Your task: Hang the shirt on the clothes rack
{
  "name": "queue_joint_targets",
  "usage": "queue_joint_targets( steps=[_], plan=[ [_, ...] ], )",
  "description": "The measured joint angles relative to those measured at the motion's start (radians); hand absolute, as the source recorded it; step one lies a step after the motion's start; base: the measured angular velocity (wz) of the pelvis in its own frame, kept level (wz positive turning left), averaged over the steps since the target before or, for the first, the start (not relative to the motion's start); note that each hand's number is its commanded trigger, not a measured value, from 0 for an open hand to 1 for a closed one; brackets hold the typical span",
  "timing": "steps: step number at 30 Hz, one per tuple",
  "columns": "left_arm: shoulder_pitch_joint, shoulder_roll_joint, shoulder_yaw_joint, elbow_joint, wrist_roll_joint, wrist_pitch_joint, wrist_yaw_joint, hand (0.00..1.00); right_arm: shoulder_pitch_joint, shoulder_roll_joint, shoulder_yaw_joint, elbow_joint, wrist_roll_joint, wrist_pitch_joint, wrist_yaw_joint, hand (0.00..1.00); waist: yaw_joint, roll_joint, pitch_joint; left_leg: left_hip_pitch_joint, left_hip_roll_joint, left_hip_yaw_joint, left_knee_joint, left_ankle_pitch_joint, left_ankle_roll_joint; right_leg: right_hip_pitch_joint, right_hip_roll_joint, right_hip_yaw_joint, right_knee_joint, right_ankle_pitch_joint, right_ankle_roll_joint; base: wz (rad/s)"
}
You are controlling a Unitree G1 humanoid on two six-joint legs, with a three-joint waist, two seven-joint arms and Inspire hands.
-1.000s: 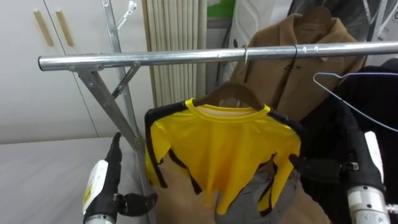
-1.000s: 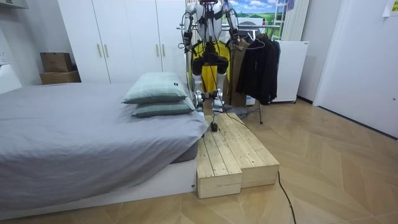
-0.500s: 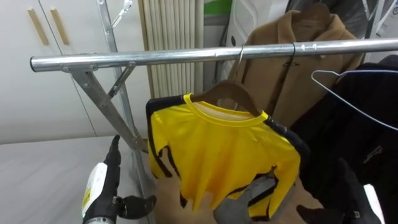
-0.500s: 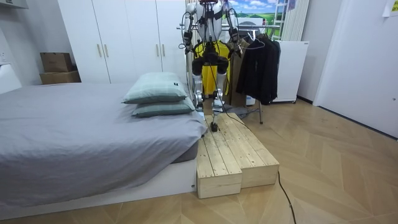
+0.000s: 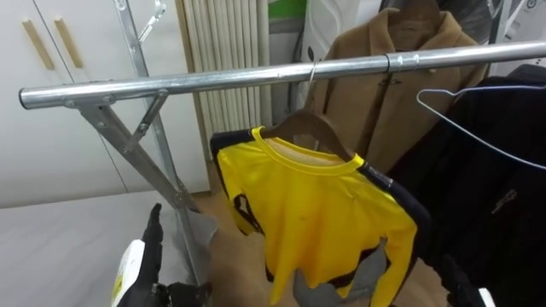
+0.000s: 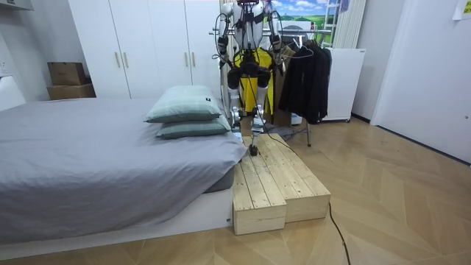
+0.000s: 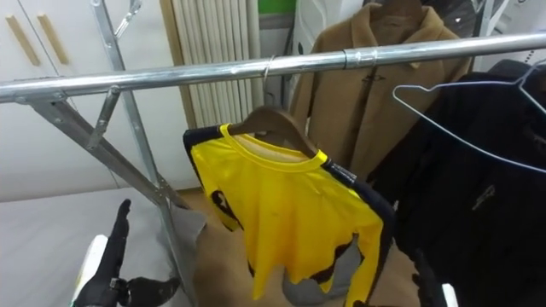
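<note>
Shirt (image 5: 316, 213) hangs by hanger (image 5: 303, 128) on rail (image 5: 213, 79), 12 o'clock. Right hand (image 7: 422, 273), 5 o'clock, has dropped off the hem; fingers unreadable. Left hand (image 5: 152, 247), 7 o'clock, open, empty. Hanging looks done.

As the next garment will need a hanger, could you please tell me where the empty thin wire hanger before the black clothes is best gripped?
Take the empty thin wire hanger by its bare sloping lower wire near the rounded left corner, coming from the front. The wire there stands free in front of the black hanging garment, so the fingers could probably curl round it.
</note>
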Motion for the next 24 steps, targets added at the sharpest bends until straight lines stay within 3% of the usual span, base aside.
queue_joint_targets(
  steps=[7,11,19,24],
  plan=[
    [0.018,0.0,0.001,0.087,-0.037,-0.023,-0.009,0.0,0.0,0.001,0.013,0.02,0.072,-0.021,0.057,0.0,0.002,-0.002,0.0003,0.002,0.0,-0.003,0.0,0.0,0.0,-0.001,0.003,0.007,0.001,0.001,-0.001,-0.02],
    [0.024,-0.002,0.0,0.195,-0.054,-0.051,-0.02,0.0,-0.002,0.009,0.031,0.169,0.107,-0.041,0.098,0.0,0.003,-0.003,-0.0008,0.008,0.0,-0.003,0.0,0.0,0.0,0.002,0.003,0.006,-0.001,0.0,-0.002,0.01],
    [0.036,-0.007,0.006,0.453,-0.098,-0.038,-0.103,0.0,-0.001,0.019,0.029,0.481,0.112,-0.018,0.178,0.0,0.002,-0.003,-0.0023,0.002,0.001,-0.001,-0.003,0.0,0.0,0.005,0.003,0.002,-0.013,0.0,-0.002,0.01],
    [0.046,-0.033,0.053,0.604,-0.121,-0.016,-0.122,0.0,0.007,0.019,0.028,0.597,0.115,0.005,0.216,0.0,0.0,-0.004,-0.0037,0.002,0.0,-0.015,-0.005,0.0,0.0,0.003,0.003,0.003,-0.015,0.0,-0.002,0.0]
  ],
)
